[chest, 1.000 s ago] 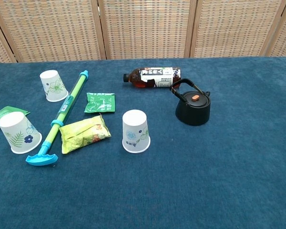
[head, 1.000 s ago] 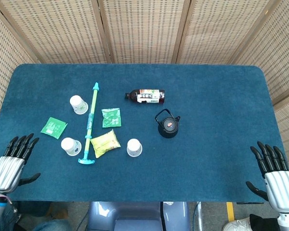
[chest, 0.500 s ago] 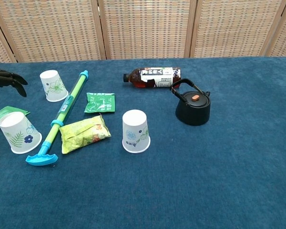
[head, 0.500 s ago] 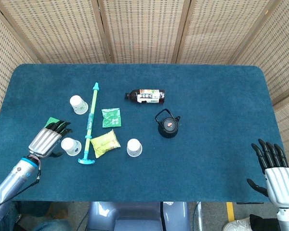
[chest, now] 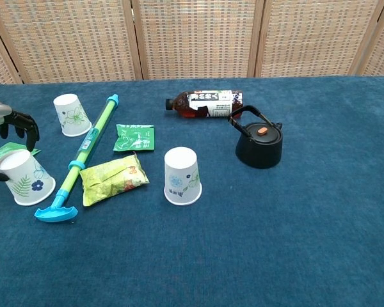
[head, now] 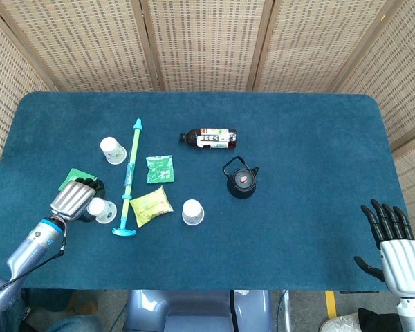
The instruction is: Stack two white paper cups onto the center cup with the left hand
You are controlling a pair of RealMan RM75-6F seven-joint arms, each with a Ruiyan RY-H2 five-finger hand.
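Three white paper cups stand upside down on the blue table. The center cup point(head: 192, 211) point(chest: 182, 176) is alone near the middle. A second cup point(head: 113, 149) point(chest: 72, 115) stands far left. The third cup point(head: 101, 210) point(chest: 24, 177) is at the near left. My left hand point(head: 76, 199) point(chest: 9, 123) hovers right at this third cup, fingers point(chest: 27, 125) arched over its top and thumb beside it; the cup stands still and I see no firm grip. My right hand point(head: 399, 249) hangs off the table's near right corner, fingers spread, holding nothing.
A cyan-green stick point(head: 129, 176) lies between the left cups and a yellow-green snack packet point(head: 151, 205). Green sachets point(head: 160, 169) point(head: 75, 181), a lying bottle point(head: 209, 137) and a black kettle point(head: 241, 180) sit around the center cup. Wicker screens stand behind the table.
My left hand has come up from the near left table edge to the near-left cup and now curls over it. The cups and my right hand have stayed where they were.
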